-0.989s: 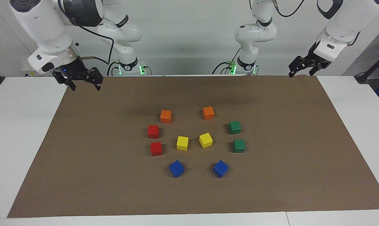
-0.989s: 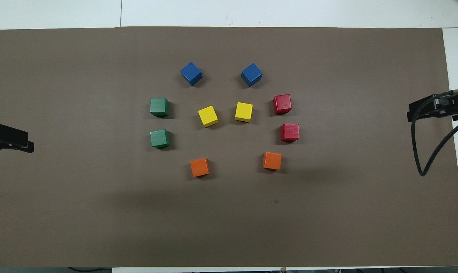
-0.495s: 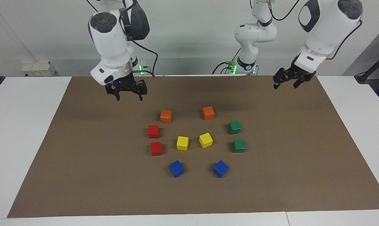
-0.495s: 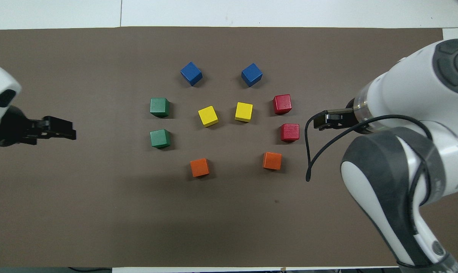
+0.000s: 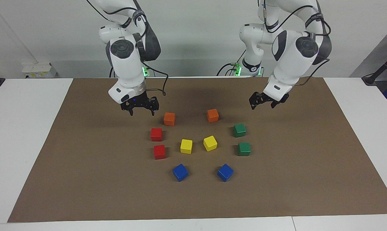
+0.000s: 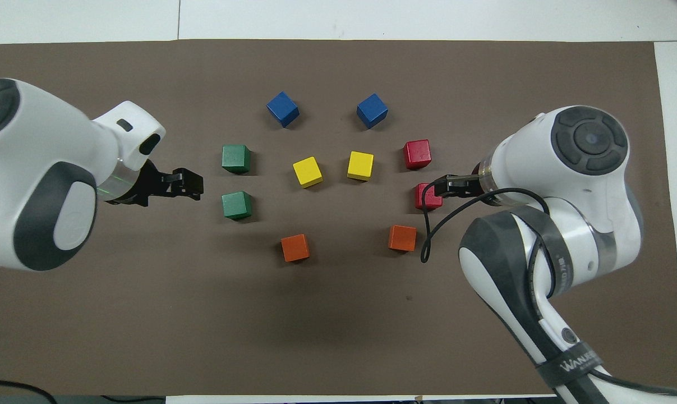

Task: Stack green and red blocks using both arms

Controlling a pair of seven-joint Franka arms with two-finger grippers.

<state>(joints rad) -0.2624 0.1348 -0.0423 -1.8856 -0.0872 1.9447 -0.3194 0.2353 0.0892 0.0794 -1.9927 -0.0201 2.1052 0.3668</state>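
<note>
Both arms have swung inward from the table's ends since the earlier frames. Right gripper [image 5: 141, 108], previously over the paper's corner, now hangs above bare paper beside the red blocks, toward the right arm's end; its jaws stand wide and hold nothing. Left gripper [image 5: 265, 101] has likewise come in, and hangs above bare paper beside the green blocks, jaws spread, nothing held.

No cube has shifted. All ten are small, matte, sharp-edged and of equal size, resting singly on a flat sheet of brown paper [image 5: 84, 179] over a smooth white table [image 5: 17, 134].

Red blocks: one [image 5: 156, 134] nearer the robots, one [image 5: 159, 151] farther, toward the right arm's end. Green blocks: one [image 5: 239, 130] nearer, one [image 5: 244, 149] farther, toward the left arm's end. Nothing is stacked.

Two orange cubes [image 5: 169, 119] lie nearest the robots, two yellow cubes [image 5: 186, 146] at the middle, two blue cubes [image 5: 180, 172] farthest.
</note>
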